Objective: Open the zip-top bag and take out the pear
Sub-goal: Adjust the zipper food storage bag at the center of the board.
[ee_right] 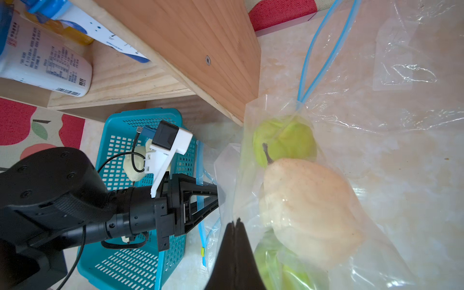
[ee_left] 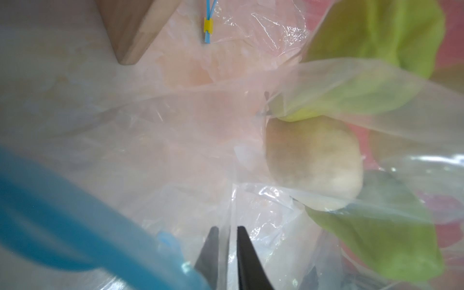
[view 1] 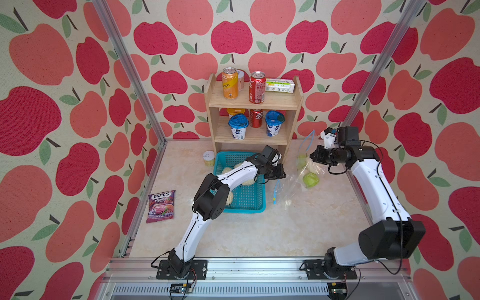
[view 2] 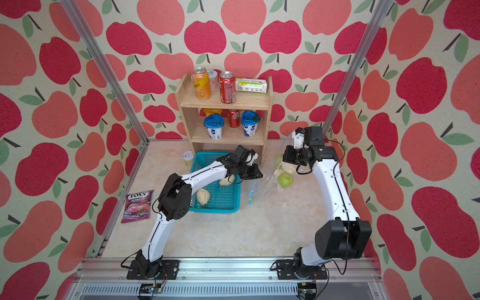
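Tight around the bag (view 1: 292,181): shelf (view 1: 272,100) foot close behind, basket (view 1: 249,209) just beside on the left, left tool (view 1: 278,179) and right tool (view 1: 313,156) crowding the mouth. Front table (view 1: 272,233) lies wide open, pouch (view 1: 161,206) well off left.

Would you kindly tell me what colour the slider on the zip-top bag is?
The slider is yellow; clearest in the left wrist view.

The crumpled clear plastic zip-top bag (ee_right: 326,120), its blue zip parted, hangs pinched between the left gripper (ee_right: 219,197) and right gripper (ee_right: 236,223). The pale yellow brown-stemmed pear (ee_right: 308,208) lies inside, just beyond the right gripper's tips.
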Controlling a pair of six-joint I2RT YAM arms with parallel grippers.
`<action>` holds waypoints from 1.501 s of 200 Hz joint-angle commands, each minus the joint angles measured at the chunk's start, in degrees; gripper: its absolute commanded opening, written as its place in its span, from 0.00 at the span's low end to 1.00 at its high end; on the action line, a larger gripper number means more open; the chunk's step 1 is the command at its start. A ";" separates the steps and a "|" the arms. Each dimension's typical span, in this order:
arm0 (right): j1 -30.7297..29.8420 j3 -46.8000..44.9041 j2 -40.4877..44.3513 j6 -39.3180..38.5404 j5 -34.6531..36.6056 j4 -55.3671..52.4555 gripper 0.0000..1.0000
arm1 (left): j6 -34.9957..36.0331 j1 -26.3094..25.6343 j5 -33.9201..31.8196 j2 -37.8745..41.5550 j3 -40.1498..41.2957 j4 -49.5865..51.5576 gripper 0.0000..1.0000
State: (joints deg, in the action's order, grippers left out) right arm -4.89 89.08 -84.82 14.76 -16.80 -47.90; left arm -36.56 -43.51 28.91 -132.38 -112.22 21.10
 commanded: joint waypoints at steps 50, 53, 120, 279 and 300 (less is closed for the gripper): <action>0.35 11.78 0.42 -2.33 1.71 -4.41 0.00 | -0.48 0.69 -1.10 0.01 0.90 1.21 0.30; 0.35 12.40 0.16 -2.37 1.89 -4.95 0.00 | -0.64 0.71 -1.04 0.15 1.28 0.77 0.32; 0.40 8.53 1.23 -2.98 2.90 -5.54 0.00 | -2.16 1.34 1.40 1.06 4.29 -3.37 0.12; 3.48 -8.93 2.89 3.15 11.96 -1.40 0.81 | 0.56 0.86 3.26 -0.78 -0.15 -2.51 0.13; 1.08 -11.31 1.44 6.68 10.23 1.63 0.73 | 0.96 0.56 2.80 -0.28 -0.28 -2.38 0.15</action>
State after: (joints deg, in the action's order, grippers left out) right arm -1.65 78.41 -83.64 17.10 -4.16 -48.47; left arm -37.50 -42.89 31.53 -132.44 -110.32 17.37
